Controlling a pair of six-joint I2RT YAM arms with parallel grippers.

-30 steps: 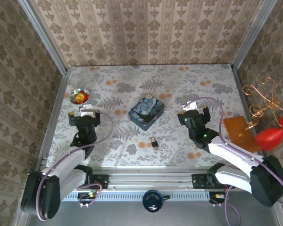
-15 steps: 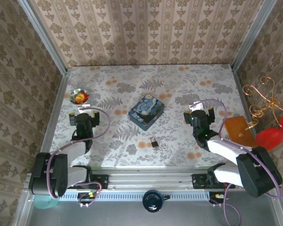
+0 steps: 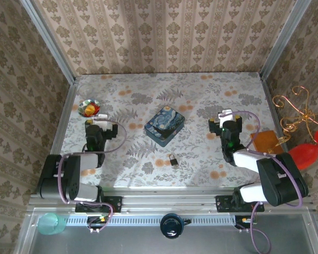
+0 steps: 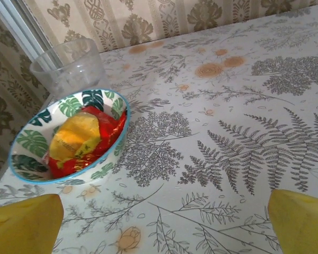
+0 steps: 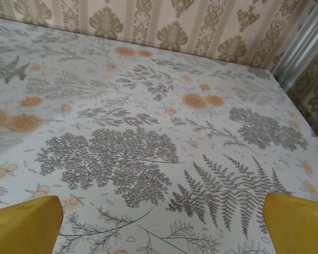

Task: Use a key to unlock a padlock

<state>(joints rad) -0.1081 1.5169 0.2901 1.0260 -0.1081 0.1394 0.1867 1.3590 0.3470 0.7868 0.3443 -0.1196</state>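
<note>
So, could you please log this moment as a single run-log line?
padlock: lying on table, untouched | left gripper: open, empty, facing bowl | right gripper: open, empty | tin: beyond padlock

We see bright, even, diffuse light across the table (image 3: 201, 95), washing pale along its edge at 6 o'clock. Shadows are faint. In our wrist views, the yellow fingertips (image 4: 21, 225) at 5 and 7 o'clock blur; the tabletop print is crisp.
</note>
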